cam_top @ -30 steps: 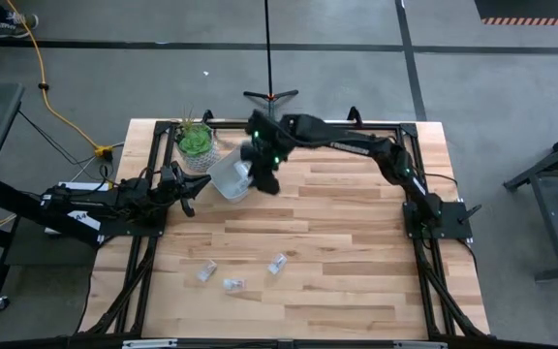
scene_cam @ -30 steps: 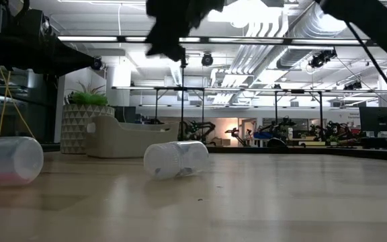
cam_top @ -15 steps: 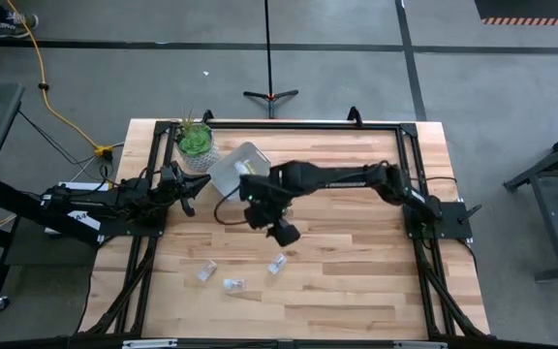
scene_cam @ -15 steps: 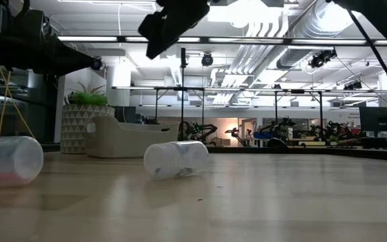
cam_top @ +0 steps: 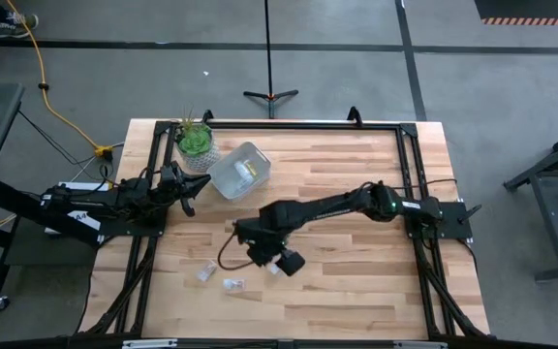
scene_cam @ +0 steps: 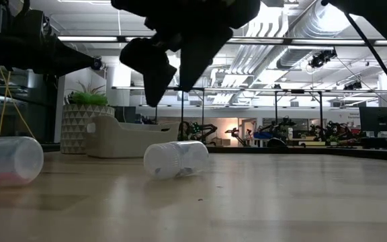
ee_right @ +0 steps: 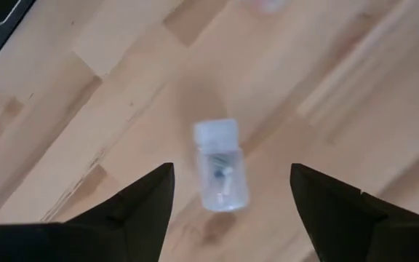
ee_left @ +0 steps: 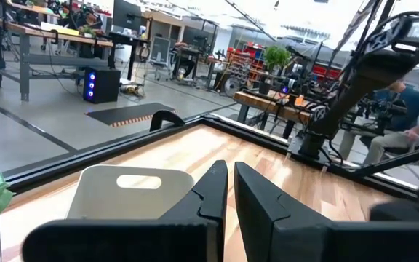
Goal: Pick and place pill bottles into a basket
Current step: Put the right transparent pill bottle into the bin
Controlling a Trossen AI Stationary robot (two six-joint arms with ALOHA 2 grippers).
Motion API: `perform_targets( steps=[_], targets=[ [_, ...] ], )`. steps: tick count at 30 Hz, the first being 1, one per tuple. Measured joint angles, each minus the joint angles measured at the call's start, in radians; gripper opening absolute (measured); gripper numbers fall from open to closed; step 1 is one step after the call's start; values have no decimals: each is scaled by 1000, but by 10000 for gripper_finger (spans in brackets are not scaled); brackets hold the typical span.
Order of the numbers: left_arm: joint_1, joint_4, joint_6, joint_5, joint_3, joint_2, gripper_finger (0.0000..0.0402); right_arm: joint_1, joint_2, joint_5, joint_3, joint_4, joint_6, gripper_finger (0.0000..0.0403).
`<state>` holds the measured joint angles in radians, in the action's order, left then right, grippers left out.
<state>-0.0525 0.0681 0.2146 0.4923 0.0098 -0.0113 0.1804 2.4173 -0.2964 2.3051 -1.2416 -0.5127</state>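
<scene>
- A green plant (cam_top: 196,141) in a pale, triangle-patterned pot (scene_cam: 80,128) stands at the table's far left corner, well apart from the right gripper and near the left one.
- A wooden butcher-block table (cam_top: 337,291) with a black frame along its edges lies beneath both grippers.
- A yellow cable (cam_top: 54,107) runs across the grey floor, off beyond the left gripper.
- A black tripod stand (cam_top: 269,95) rests on the floor past the table's far edge.
- A person in a blue top (ee_left: 406,116) sits among workbenches in the room, far ahead of the left gripper.
- Black floor tape lines (cam_top: 410,58) cross the floor.
</scene>
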Motion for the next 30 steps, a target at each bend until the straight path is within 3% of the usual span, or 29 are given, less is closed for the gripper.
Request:
perform_targets(
  steps=[18,23,27,30],
  targets=[
    [0,0,1,-1,0,0,65,32,100,119,0,-34,15,260],
    [0,0,1,-1,0,0,65,32,100,151,-9,-26,16,243],
    [0,0,1,-1,0,0,65,34,100,89,-60,-24,15,223],
    [0,0,1,-1,0,0,65,40,98,102,-82,-22,17,207]
  ],
)
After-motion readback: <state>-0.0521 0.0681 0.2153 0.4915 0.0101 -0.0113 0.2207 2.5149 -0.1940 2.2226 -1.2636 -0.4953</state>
